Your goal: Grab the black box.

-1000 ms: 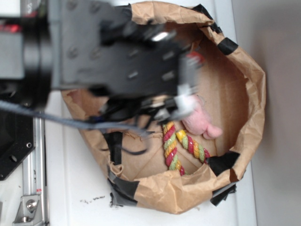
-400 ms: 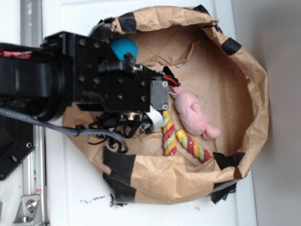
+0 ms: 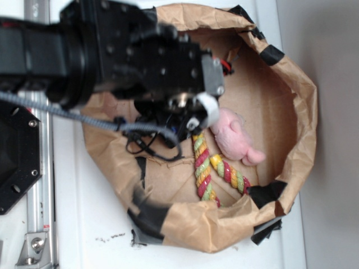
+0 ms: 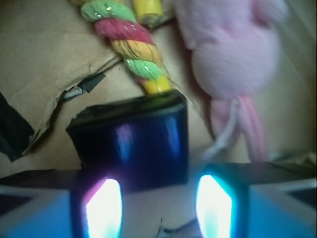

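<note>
No writing or labels legible anywhere; one black box [image 4: 131,141], glossy, lying on the brown paper floor [image 4: 44,59], just ahead of my gripper [image 4: 158,210], roughly between my two fingers [image 4: 101,208]; fingers spread apart, holding nothing. One braided rope [image 4: 129,42], its end touching the box's far edge; one pink plush toy [image 4: 233,54] to the right, beside the rope.
</note>
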Action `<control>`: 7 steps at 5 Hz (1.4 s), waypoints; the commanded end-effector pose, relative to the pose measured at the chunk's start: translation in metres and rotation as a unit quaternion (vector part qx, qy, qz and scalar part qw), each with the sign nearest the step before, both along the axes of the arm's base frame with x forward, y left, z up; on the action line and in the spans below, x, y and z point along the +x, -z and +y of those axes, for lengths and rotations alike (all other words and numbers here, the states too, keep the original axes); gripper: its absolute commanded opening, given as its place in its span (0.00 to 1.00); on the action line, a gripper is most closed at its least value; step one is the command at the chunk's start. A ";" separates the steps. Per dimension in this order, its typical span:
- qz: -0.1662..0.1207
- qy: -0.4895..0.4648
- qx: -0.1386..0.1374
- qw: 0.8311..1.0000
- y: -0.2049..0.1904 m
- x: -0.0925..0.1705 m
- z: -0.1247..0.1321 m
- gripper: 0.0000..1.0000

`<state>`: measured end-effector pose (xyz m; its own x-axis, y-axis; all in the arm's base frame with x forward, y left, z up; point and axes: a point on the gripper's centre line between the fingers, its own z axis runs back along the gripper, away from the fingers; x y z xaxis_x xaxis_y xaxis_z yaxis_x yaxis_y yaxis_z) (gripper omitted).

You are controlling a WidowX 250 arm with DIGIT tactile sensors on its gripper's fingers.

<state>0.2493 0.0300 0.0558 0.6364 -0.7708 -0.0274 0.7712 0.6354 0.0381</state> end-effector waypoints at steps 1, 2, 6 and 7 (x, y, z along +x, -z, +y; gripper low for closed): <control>-0.060 -0.071 0.007 0.996 -0.066 0.015 0.018 0.00; -0.050 -0.047 0.007 0.998 -0.061 0.013 0.011 1.00; 0.022 0.068 -0.051 0.996 0.035 -0.002 -0.068 1.00; 0.041 0.074 -0.060 0.995 0.046 -0.009 -0.078 1.00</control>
<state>0.2511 -0.0221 0.0154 0.5858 -0.8103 0.0148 0.8083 0.5828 -0.0838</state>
